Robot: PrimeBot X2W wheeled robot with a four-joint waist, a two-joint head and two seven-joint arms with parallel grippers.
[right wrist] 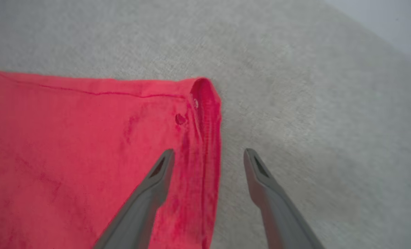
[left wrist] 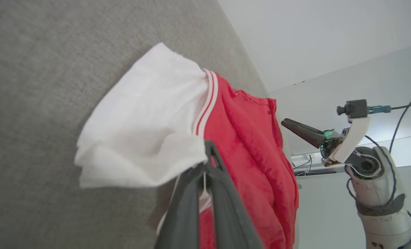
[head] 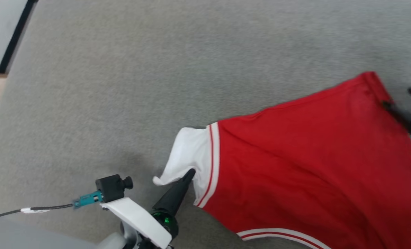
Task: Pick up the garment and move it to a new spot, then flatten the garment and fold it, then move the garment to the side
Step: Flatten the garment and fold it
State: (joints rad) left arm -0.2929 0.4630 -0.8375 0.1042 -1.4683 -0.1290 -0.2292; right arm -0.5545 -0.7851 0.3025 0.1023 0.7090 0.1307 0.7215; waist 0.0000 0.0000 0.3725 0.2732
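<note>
Jaws of the left gripper (left wrist: pixel 207 154) are pinched together on the white sleeve (left wrist: pixel 139 128) of the red T-shirt (head: pixel 312 159), and sleeve cloth bunches over and around their tips. In the head view this gripper (head: pixel 190 172) comes up from the lower middle with its dark tip touching the sleeve's lower edge. The shirt body spreads from there to the right across the grey worktop (head: pixel 157 69), past the striped trim (head: pixel 212 162) at the sleeve seam.

The right gripper (right wrist: pixel 208 155) has its jaws apart at the shirt's far corner. One finger (right wrist: pixel 157 180) is over red cloth, the other (right wrist: pixel 260 173) is over bare worktop, and the rolled hem (right wrist: pixel 208 114) runs between them. Whether either finger touches the cloth I cannot tell.
</note>
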